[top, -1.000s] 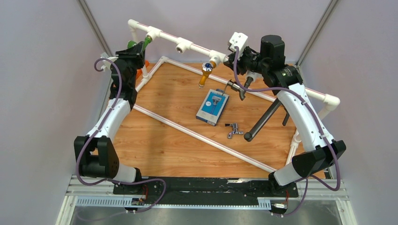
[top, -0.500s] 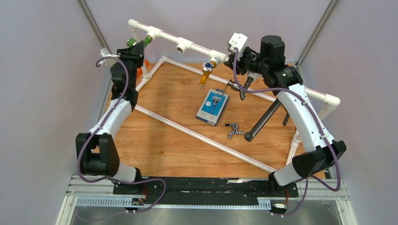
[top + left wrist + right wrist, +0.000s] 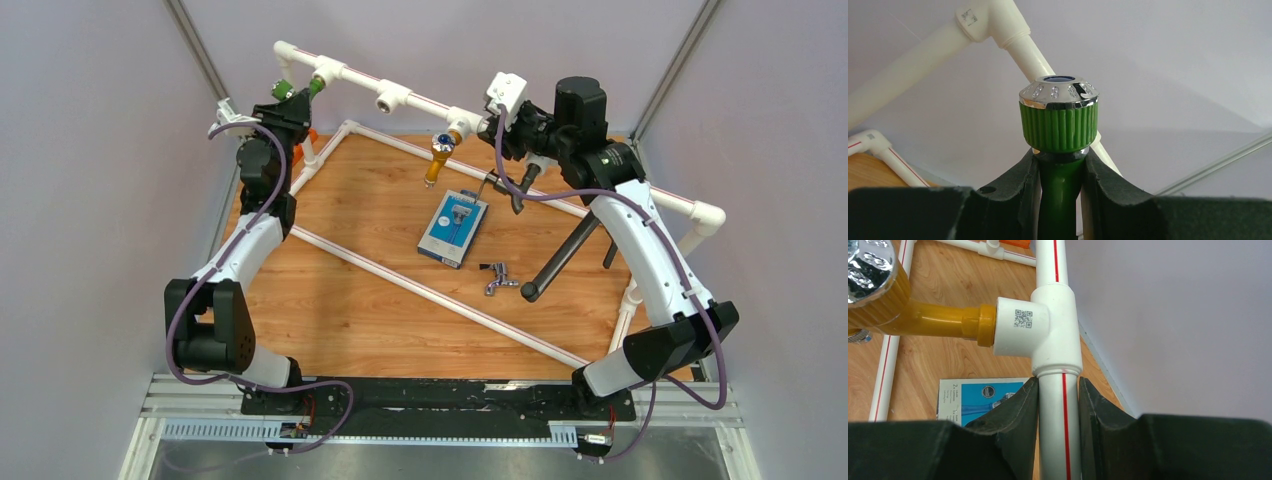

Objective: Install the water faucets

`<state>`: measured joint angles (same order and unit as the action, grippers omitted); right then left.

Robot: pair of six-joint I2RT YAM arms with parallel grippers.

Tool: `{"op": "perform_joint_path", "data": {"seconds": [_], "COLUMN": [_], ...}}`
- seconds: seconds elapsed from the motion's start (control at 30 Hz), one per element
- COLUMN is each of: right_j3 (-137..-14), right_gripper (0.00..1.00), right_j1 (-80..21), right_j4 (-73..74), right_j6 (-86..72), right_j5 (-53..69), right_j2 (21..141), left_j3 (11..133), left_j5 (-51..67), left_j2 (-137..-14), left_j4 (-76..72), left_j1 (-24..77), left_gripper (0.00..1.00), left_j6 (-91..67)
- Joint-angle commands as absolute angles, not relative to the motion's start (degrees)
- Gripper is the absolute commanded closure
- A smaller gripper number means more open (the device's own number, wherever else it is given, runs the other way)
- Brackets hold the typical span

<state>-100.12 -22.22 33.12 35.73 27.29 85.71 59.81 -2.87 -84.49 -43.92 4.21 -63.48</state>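
Two grips: left gripper [image 3: 1060, 167] on green faucet [image 3: 1059, 122], right gripper [image 3: 1059, 392] on pipe [image 3: 1058, 270]

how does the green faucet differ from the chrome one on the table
The green faucet is ribbed plastic, the chrome faucet shiny metal. The left gripper clamps the green faucet up at the white pipe frame; the chrome faucet lies loose on the table. Both are small taps.

Glossy green faucet [image 3: 1060, 200], chrome-capped ribbed knob [image 3: 1059, 125]; white pipe [image 3: 1054, 440], red stripe; amber faucet [image 3: 933, 322]
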Motion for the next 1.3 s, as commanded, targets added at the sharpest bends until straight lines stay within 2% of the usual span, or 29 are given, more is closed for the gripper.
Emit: {"op": "perform_joint_path", "data": {"seconds": [0.0,0.33,0.8,1.27], "right_j3": [-99.58,-99.58,-99.49,-99.23], "right_gripper": [1.00,1.00,1.00,1.00], "right_j1": [-28.21,-28.83,-29.53,-30.15], "right_j4": [41.57,42.01,43.42,44.03], "right_j6": [31.55,32.43,34.89,36.03], "right_j5": [39.20,39.55,40.52,40.52], "right_j2": [81.21,81.04,80.51,80.07], "left_j3": [60.82,62.58,67.85,63.28], "left_j5": [14.15,19.33,27.77,28.21], "left_j2": [-87.27,-88.15,-91.14,-91.23], "left_j4": [-40.43,-35.43,-28.04,-28.12], "left_j1": [8.88,7.91,5.98,5.89], "left_gripper": [1.00,1.00,1.00,1.00], "left_j6": [-55.29,-38.51,-25.76,-15.04]}}
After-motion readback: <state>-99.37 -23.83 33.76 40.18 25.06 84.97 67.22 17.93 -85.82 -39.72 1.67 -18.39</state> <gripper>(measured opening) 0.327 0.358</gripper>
